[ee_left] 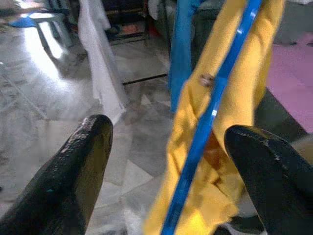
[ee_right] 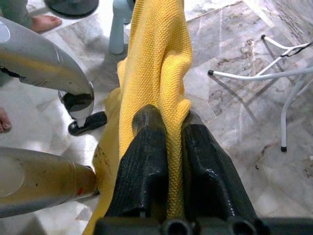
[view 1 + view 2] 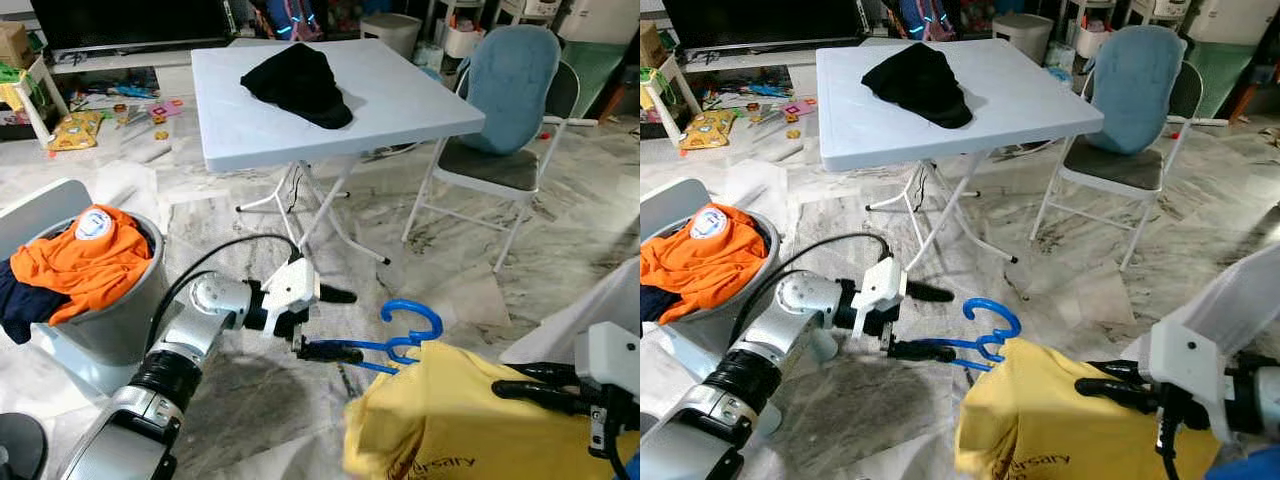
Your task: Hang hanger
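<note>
The yellow shirt (image 3: 470, 420), soft and limp, sags at five o'clock in the head view. The right gripper (image 2: 166, 161) pinches a fold of its knit between closed fingers. The blue hanger (image 3: 405, 335) looks light, stiff and slick; its hook sticks out at the collar. The left gripper (image 1: 161, 161), fingers spread wide, straddles the hanger's arm, probably the best place to grip.

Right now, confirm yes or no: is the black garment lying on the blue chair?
No, the black garment lies on the white folding table, while the blue chair stands beside it with nothing black on its seat.
</note>
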{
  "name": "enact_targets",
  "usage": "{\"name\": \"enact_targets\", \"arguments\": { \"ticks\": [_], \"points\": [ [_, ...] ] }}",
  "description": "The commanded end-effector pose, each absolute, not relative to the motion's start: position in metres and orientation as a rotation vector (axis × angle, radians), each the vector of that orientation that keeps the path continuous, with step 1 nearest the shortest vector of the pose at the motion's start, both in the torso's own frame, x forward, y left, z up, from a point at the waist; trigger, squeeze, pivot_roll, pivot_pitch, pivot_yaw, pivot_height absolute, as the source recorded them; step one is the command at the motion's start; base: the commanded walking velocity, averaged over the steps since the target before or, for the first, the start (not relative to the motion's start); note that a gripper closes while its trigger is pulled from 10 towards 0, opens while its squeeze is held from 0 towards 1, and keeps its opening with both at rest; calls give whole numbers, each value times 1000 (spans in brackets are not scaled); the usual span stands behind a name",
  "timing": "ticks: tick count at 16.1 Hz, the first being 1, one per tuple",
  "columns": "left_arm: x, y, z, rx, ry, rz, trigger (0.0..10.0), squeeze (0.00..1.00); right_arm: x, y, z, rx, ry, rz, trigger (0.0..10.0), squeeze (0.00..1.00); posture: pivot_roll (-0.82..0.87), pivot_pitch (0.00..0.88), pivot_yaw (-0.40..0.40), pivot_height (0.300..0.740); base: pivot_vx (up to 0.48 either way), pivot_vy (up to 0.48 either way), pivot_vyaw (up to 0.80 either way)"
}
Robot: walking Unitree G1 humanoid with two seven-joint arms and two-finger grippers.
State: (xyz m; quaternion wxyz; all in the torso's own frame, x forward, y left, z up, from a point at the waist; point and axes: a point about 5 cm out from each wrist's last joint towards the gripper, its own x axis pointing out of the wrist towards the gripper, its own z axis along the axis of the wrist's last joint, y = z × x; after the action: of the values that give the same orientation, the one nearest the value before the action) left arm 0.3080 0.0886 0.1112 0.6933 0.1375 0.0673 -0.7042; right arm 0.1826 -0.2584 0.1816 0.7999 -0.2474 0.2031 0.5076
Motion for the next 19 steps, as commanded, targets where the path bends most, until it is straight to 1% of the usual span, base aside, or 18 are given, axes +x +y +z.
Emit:
{"name": "enact_targets", "arguments": {
  "ticks": [1,5,9,19],
  "points": [
    [309,85,116,334,138,-1613,118,0,184,-257,193,-570,385,1096,10000,0,-47,0,-31,740,0,0,0],
    [307,74,112,331,160,-1687,0,0,186,-255,196,-567,375,1106,10000,0,-48,0,-29,740,0,0,0],
    [305,71,110,343,190,-1747,0,0,189,-252,196,-572,363,1104,10000,0,-52,0,-23,740,0,0,0],
    [303,70,104,366,246,-1793,0,0,192,-251,197,-583,347,1097,10000,0,-58,0,-14,740,0,0,0]
  ]
}}
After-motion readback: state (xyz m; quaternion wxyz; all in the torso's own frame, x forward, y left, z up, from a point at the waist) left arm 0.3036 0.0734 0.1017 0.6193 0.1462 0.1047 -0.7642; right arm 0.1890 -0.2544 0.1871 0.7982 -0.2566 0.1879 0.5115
